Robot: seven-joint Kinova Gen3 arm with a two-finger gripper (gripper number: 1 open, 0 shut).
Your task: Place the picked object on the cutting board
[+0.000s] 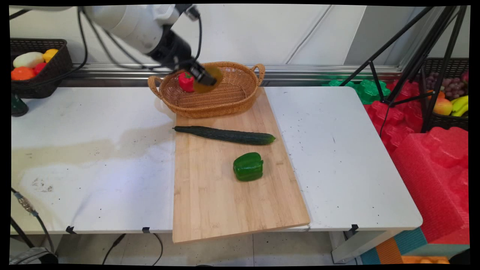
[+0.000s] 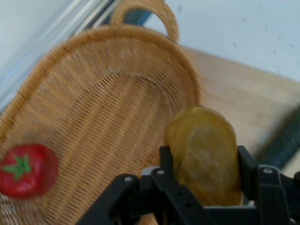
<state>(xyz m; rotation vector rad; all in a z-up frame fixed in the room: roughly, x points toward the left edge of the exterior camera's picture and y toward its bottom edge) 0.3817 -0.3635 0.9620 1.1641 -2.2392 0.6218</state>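
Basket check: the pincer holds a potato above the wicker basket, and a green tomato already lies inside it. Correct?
Not quite. The tomato in the wicker basket is red, with a green stem top; the hand view shows it plainly. The rest stands: the pincer is shut on the potato above the basket.

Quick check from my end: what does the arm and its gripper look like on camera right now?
The arm is a glossy white, rounded link ending in a black wrist section. Thin black cables loop off it. The gripper is black, with jointed linkage, visible screw heads and two flat fingers.
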